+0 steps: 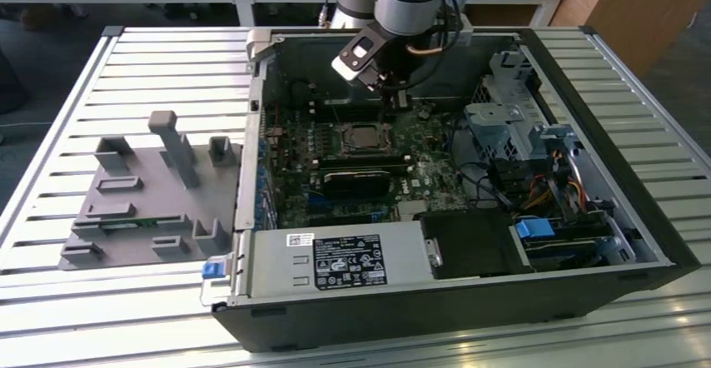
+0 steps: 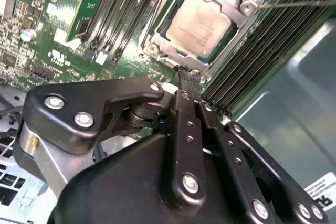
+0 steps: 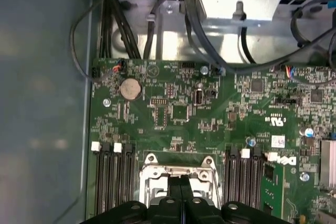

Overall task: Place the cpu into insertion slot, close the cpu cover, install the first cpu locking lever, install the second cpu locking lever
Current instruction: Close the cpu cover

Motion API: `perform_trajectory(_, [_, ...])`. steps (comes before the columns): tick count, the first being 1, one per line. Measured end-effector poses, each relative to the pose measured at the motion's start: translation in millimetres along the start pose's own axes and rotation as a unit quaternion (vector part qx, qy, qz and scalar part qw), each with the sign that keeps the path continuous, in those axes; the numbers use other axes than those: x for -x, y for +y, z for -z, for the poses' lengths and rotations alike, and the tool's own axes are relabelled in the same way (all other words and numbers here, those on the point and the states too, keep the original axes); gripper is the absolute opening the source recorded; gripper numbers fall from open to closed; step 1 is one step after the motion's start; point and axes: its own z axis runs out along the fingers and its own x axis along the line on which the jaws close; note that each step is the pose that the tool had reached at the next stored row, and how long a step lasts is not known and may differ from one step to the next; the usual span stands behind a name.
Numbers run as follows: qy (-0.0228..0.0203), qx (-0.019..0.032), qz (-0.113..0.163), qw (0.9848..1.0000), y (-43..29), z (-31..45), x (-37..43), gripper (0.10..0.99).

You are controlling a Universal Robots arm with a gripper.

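The cpu point(image 2: 199, 24), a dull silver square chip, lies in the insertion slot point(image 1: 361, 137) on the green board inside the open computer case. The cpu cover point(image 2: 236, 32), a thin silvery frame, lies flat around the chip; the first wrist view shows it too, the cpu cover point(image 3: 149, 172). A thin metal lever rod point(image 2: 299, 2) runs out from one corner of the socket. My gripper point(image 1: 398, 97) hangs just above the socket's far edge. In both wrist views the gripper point(image 2: 186, 73) point(image 3: 181, 183) has its black fingers pressed together with nothing between them, the tips at the socket's rim.
Black memory slots point(image 2: 121, 9) flank the socket. A labelled silver box point(image 1: 339, 261) fills the case's near side, and a drive cage point(image 1: 505, 126) with cables stands on the exterior view's right. A grey fixture plate point(image 1: 145, 193) lies on the slatted table outside the case.
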Motion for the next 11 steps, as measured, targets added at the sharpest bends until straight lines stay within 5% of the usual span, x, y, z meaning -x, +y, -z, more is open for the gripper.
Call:
perform_trajectory(6, [0.0000,0.0000,0.000,1.0000,-11.6,-0.8,-0.2,0.106])
perform_trajectory(11, [0.0000,0.0000,0.000,1.0000,-14.7,-0.7,-0.3,0.106])
